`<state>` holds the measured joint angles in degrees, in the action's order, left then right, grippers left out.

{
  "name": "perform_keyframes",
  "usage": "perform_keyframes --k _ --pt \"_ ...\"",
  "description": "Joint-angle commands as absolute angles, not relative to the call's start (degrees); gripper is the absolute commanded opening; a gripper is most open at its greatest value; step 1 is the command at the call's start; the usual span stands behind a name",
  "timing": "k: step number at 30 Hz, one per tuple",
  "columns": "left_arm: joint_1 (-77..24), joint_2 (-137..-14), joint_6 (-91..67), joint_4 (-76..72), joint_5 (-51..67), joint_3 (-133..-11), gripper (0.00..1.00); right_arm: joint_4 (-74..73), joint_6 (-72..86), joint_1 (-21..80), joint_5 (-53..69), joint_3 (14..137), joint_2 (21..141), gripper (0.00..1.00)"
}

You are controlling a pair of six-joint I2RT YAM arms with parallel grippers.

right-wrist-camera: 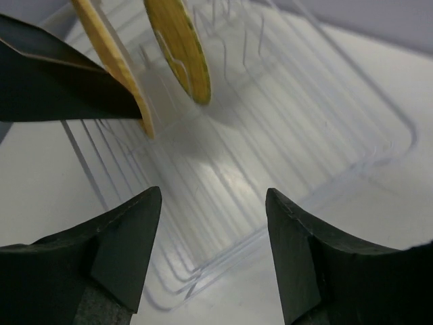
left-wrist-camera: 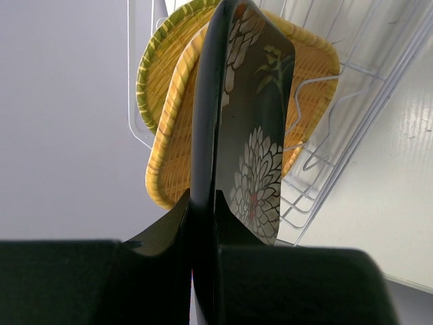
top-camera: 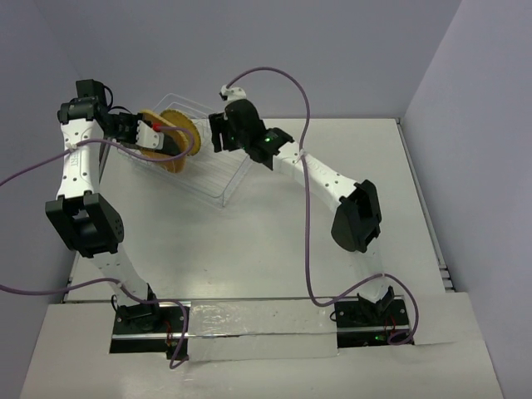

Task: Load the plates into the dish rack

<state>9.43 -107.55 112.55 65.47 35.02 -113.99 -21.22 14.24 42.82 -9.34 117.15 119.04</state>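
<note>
My left gripper (left-wrist-camera: 203,198) is shut on the lower edge of the black square plate (left-wrist-camera: 254,135) with white flowers, held upright and edge-on at the left end of the dish rack (left-wrist-camera: 338,156). Right behind it stands the orange woven-look plate (left-wrist-camera: 172,149), and behind that the round yellow one (left-wrist-camera: 162,68), both upright in the rack. From the right wrist, the black plate (right-wrist-camera: 54,88), orange plate (right-wrist-camera: 111,54) and yellow plate (right-wrist-camera: 179,51) show edge-on at upper left. My right gripper (right-wrist-camera: 213,196) hangs open over the rack's bare ribbed floor (right-wrist-camera: 304,122), holding nothing.
The rack (top-camera: 220,179) sits at the back left of the white table (top-camera: 274,249), close to the grey wall. My left gripper (top-camera: 143,131) and right gripper (top-camera: 214,133) flank the standing plates. Purple cables loop off both arms.
</note>
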Motion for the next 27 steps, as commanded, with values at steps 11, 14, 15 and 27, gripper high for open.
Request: perform_keyframes --k 11,14,15,27 --pt "9.1 -102.2 148.8 59.3 41.4 -114.4 0.00 -45.5 37.9 42.7 -23.7 124.9 126.5 0.77" --pt "9.1 -101.5 148.9 58.6 42.1 -113.5 0.00 -45.6 35.7 41.5 -18.2 128.9 130.1 0.74" --pt "9.1 -101.4 148.8 58.7 42.3 -113.3 0.00 -45.7 35.1 41.2 -17.2 129.9 131.5 0.73" --pt "9.1 -99.0 148.7 59.7 43.8 -111.0 0.00 -45.9 34.4 38.2 -9.8 132.3 135.2 0.19"
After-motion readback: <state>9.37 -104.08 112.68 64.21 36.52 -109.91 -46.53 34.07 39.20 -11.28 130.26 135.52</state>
